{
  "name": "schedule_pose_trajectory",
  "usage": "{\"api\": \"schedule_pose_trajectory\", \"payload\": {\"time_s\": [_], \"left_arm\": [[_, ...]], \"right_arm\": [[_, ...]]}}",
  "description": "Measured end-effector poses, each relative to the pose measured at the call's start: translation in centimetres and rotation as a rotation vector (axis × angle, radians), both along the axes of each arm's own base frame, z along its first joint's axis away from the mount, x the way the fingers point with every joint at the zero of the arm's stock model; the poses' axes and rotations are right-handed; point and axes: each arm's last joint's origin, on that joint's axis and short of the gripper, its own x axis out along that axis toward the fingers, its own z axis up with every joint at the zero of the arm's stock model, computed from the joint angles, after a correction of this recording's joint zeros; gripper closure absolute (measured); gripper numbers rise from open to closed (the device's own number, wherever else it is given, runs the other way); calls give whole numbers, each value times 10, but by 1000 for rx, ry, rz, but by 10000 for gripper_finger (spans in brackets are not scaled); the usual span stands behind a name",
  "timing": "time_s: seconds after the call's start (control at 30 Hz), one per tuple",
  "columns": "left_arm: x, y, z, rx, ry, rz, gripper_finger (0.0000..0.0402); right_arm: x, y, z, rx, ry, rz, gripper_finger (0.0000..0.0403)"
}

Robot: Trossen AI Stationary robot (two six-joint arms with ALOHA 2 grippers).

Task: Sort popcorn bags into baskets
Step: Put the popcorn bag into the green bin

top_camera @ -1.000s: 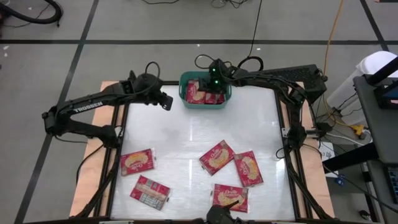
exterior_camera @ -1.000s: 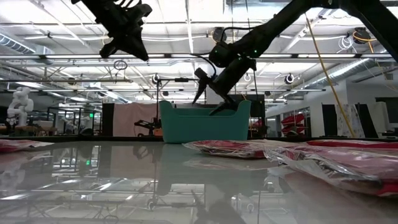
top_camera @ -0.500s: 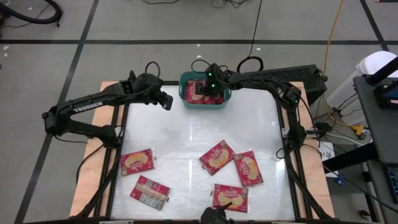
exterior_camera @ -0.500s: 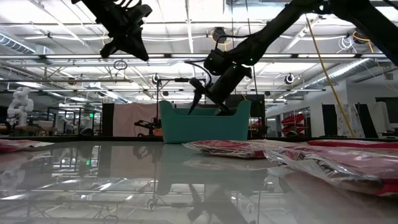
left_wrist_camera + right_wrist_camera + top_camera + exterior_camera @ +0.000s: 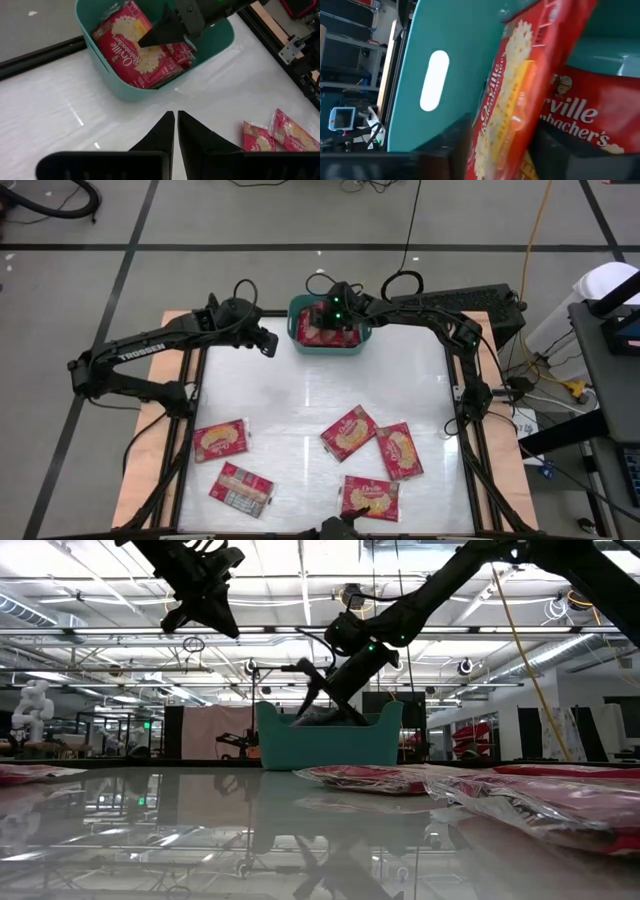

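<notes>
Right gripper (image 5: 325,320) down inside the teal basket (image 5: 296,338) at the top centre of the high view, jaws closing on a red popcorn bag (image 5: 520,95) stood on edge among other bags there. Left gripper (image 5: 268,346) hanging above the counter (image 5: 300,400) just left of the basket, jaws pressed together. Five more popcorn bags (image 5: 348,431) flat across the lower counter, well apart from the basket.

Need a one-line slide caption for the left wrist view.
Right gripper reaches into the teal basket over popcorn bags; left gripper shut.
</notes>
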Motion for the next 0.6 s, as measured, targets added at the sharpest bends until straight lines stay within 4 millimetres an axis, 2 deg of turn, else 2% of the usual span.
{"api": "schedule_pose_trajectory", "payload": {"time_s": [0.23,0.3,0.4,0.5,0.6], "left_arm": [[0,0,0,8,4,-7,376],[0,0,0,6,3,-4,376],[0,1,0,12,5,17,376],[0,1,1,3,-9,43,376],[2,2,6,25,-69,52,376]], "right_arm": [[-3,2,-7,-1,9,5,387],[-3,2,-8,-12,10,16,390],[-5,2,2,-21,-16,39,381],[-10,5,27,-78,-63,59,388],[-18,11,61,-150,-121,69,397]]}}
